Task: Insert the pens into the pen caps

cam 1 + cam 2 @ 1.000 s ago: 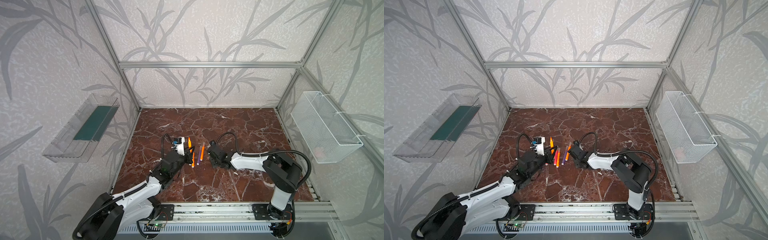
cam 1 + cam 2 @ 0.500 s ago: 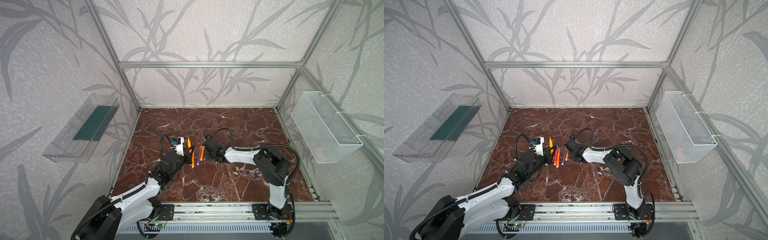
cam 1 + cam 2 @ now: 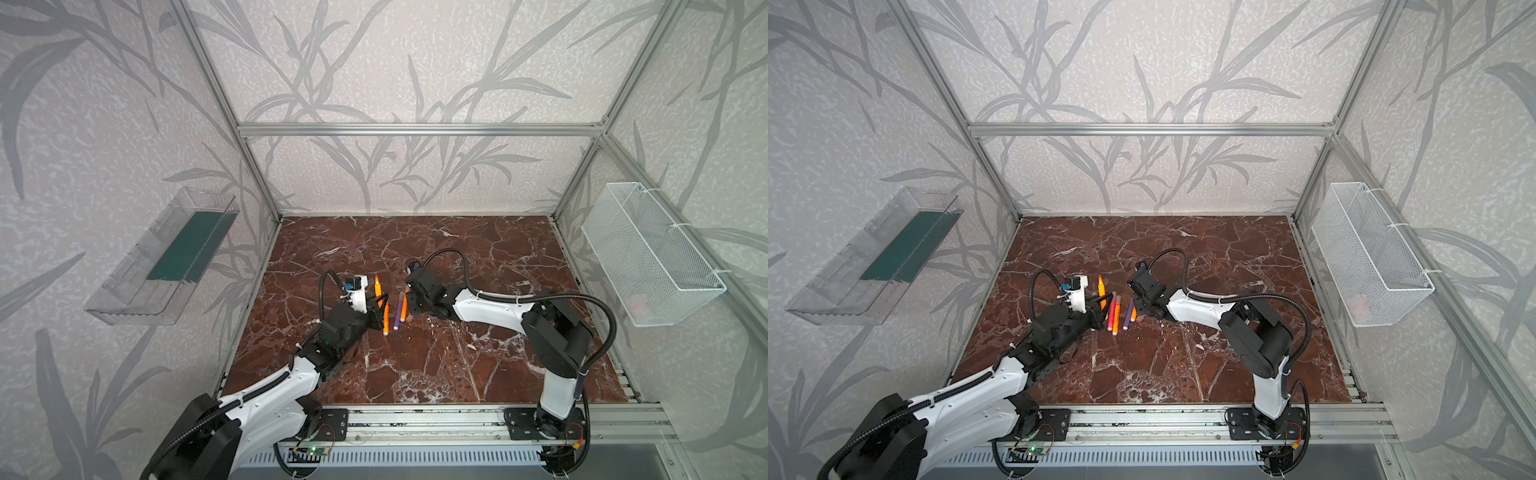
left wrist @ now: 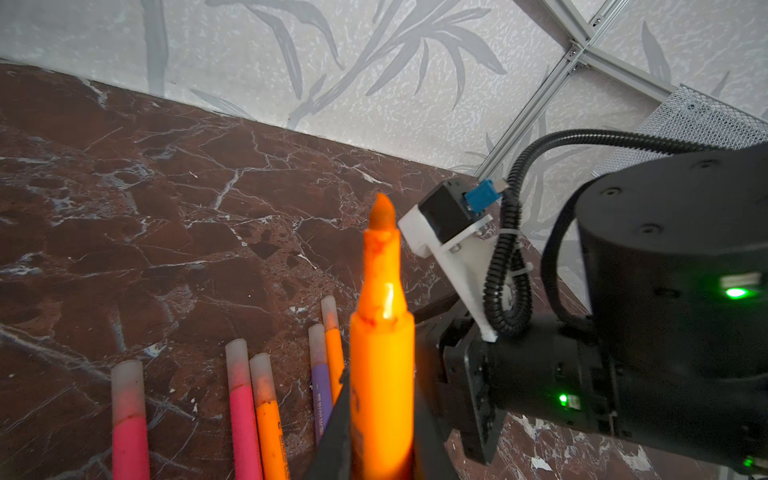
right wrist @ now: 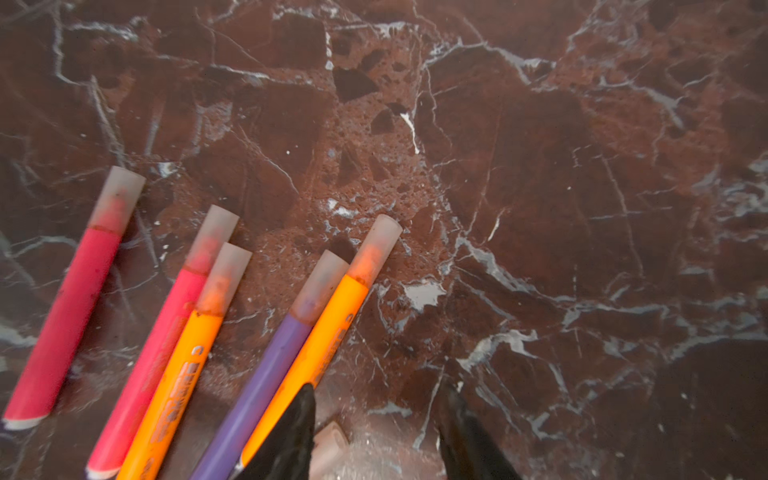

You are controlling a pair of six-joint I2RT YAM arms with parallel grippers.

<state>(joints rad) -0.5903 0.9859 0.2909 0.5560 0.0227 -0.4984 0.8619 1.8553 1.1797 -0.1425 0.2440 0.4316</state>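
Note:
My left gripper [image 4: 382,419] is shut on an uncapped orange pen [image 4: 381,332] whose bare tip points up; in both top views it stands left of centre [image 3: 377,287] [image 3: 1101,286]. Several capped pens lie side by side on the marble: two pink [image 5: 68,307] [image 5: 166,332], one orange [image 5: 183,365], one purple [image 5: 266,374] and another orange [image 5: 328,332]. My right gripper [image 5: 379,388] hangs open just beside them [image 3: 1138,309]. A loose pale pen cap [image 5: 328,449] lies on the table between its fingers, close to the finger that touches the orange pen.
A white mesh basket [image 3: 648,257] hangs on the right wall and a clear tray [image 3: 166,262] on the left wall. The dark red marble table [image 3: 457,365] stretches to the metal rail at the front. The two wrists are close together.
My right arm has reached left, bringing its gripper up against the row of pens. The left arm with its orange pen has barely moved.

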